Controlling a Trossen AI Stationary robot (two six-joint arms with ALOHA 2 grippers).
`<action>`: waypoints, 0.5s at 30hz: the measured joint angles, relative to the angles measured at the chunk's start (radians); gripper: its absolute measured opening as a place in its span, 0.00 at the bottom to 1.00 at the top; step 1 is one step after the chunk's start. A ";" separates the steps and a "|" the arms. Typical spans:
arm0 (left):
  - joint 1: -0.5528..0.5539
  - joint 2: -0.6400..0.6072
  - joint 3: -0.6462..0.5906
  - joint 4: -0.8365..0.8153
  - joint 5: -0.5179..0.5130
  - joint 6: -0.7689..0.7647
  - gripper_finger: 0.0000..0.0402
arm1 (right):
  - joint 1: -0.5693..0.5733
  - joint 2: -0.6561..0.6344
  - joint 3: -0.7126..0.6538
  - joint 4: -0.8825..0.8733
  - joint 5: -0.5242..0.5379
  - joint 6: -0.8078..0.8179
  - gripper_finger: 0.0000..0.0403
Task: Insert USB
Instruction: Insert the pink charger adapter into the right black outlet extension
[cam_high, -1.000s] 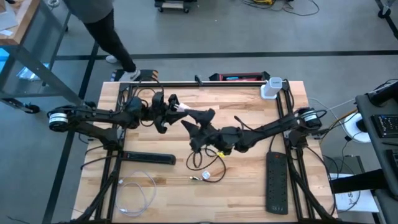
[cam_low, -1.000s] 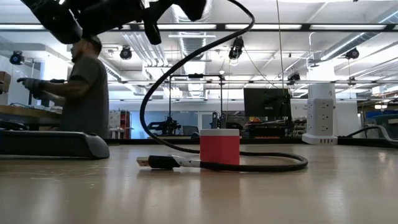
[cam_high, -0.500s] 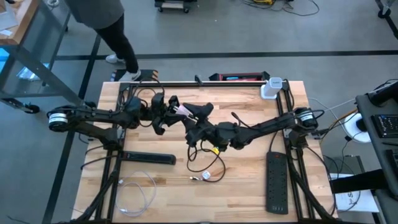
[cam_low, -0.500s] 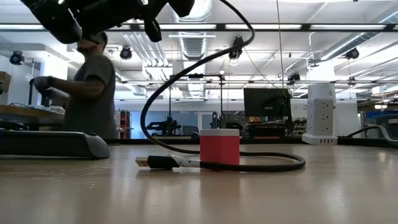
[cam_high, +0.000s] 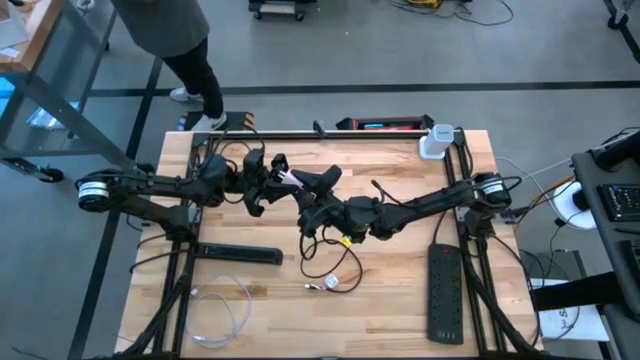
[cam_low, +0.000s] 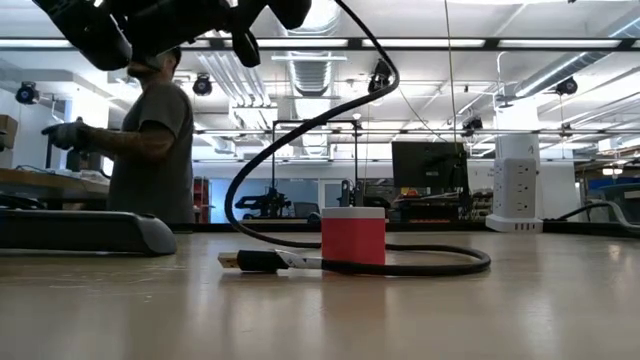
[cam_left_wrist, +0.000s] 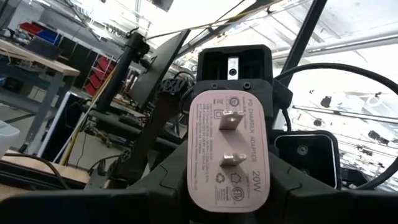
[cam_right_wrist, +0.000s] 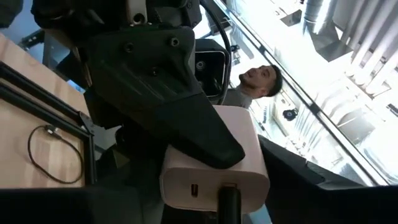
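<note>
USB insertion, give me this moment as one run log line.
left tool: shut on charger | right tool: cable plug at charger port | not seated

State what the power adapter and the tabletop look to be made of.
Power adapter: probably moulded plastic, pale and matte, with printed text and two shiny metal prongs; the left gripper holds it. Tabletop: apparently wood, butcher-block style, showing light glued strips with visible grain.

adapter (cam_left_wrist: 229, 152) held above surface (cam_high: 400, 300) centre, between left end effector (cam_high: 275, 178) and right end effector (cam_high: 312, 195) | power strip (cam_high: 446, 293) right edge | bar (cam_high: 238, 254) left front | charging tower (cam_high: 436, 141) back right corner | person (cam_high: 175, 40) behind, on floor
</note>
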 joint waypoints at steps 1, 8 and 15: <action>0.000 0.000 0.000 0.000 0.005 0.006 0.25 | 0.000 0.000 0.000 0.000 0.001 0.006 0.46; 0.000 0.000 0.000 -0.006 0.009 0.008 0.32 | 0.000 -0.001 0.000 -0.016 0.000 0.053 0.45; 0.000 0.000 0.000 -0.008 0.015 0.028 0.48 | -0.001 -0.001 -0.001 -0.021 0.007 0.087 0.45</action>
